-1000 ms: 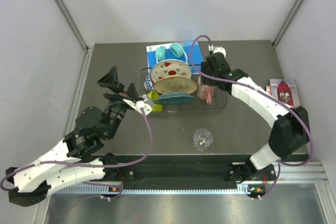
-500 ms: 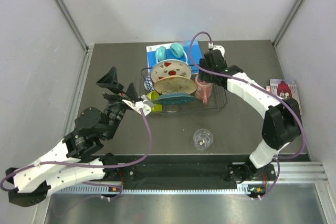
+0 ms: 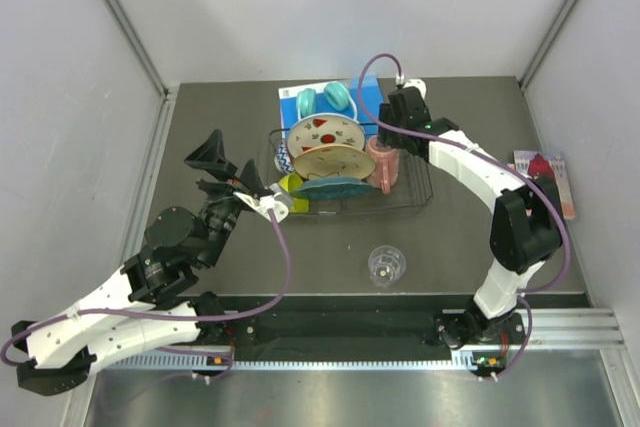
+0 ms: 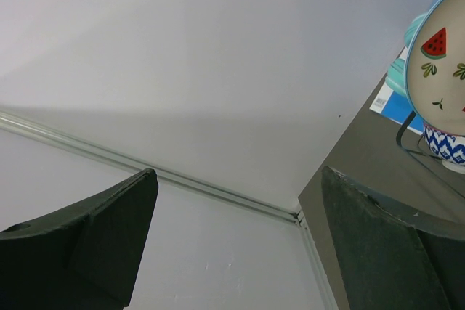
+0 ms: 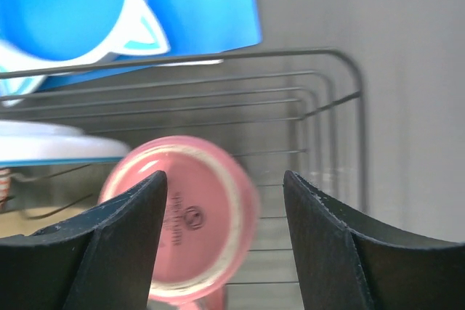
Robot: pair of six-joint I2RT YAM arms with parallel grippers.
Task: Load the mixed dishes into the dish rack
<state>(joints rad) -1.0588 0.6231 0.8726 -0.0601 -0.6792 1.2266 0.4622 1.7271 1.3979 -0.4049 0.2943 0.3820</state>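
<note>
The black wire dish rack (image 3: 412,190) holds the watermelon plate (image 3: 325,131), the floral plate (image 3: 333,160), the teal plate (image 3: 335,187), the lime-green bowl (image 3: 289,184), the small patterned bowl (image 3: 283,156) and the pink mug (image 3: 383,164). The clear glass (image 3: 386,264) stands on the table in front of the rack. My right gripper (image 3: 394,140) is open just above the mug (image 5: 190,215), which sits bottom-up and blurred between and below the fingers. My left gripper (image 3: 228,167) is open and empty, left of the rack, facing the wall (image 4: 236,179).
The teal cat-ear headphones (image 3: 325,99) lie on the blue book (image 3: 368,95) just behind the rack; both show in the right wrist view, book (image 5: 236,5). A printed card (image 3: 545,175) lies at the right edge. Grey walls close in on three sides.
My right gripper has moved slightly farther back along the rack's right end. The pink mug has shifted a little the same way and now sits free between the open jaws. Left arm unchanged.
</note>
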